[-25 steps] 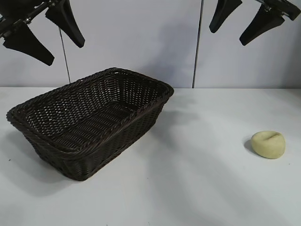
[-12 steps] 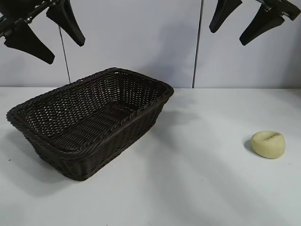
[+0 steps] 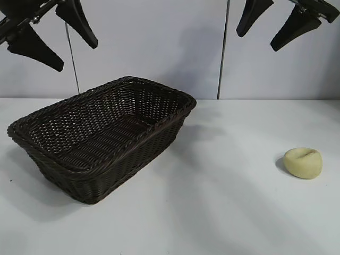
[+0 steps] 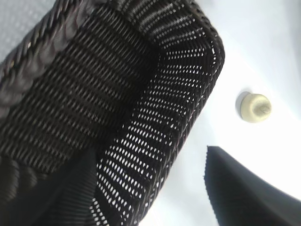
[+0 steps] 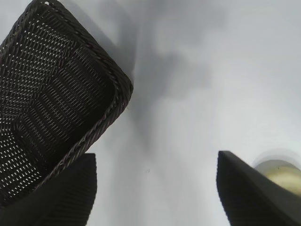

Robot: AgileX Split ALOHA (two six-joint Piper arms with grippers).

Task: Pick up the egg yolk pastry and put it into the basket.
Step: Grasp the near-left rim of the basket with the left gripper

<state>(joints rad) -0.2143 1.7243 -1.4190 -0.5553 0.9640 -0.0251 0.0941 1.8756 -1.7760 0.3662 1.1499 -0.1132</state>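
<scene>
The pastry (image 3: 303, 162) sits on the bare table (image 3: 223, 212) at the right side of the exterior view, well apart from the basket (image 3: 101, 139), which stands empty at the left with its long axis running diagonally. Both arms hang high above the table: the right gripper (image 3: 271, 24) is up over the area near the pastry with its jaws spread and nothing between them, and the left gripper (image 3: 50, 32) hovers above the basket, likewise released and empty. Nothing of the task is done yet, so the risks all lie ahead. In the right wrist view the pastry (image 5: 281, 173) is partly hidden behind one finger (image 5: 244, 193), which suggests the claw is not centred over it; a straight descent from here could land a fingertip on top of the lump and dent it or shove it aside. The pastry looks soft and rounded, so a hard squeeze may crush it, while a light or off-centre pinch may let it roll out. It also lies close to the exterior view's right edge, so a nudge could push it out of that view. On the carry, a low path could clip the basket's rim (image 3: 159, 127), and a release too near the rim could bounce the pastry back onto the table.
</scene>
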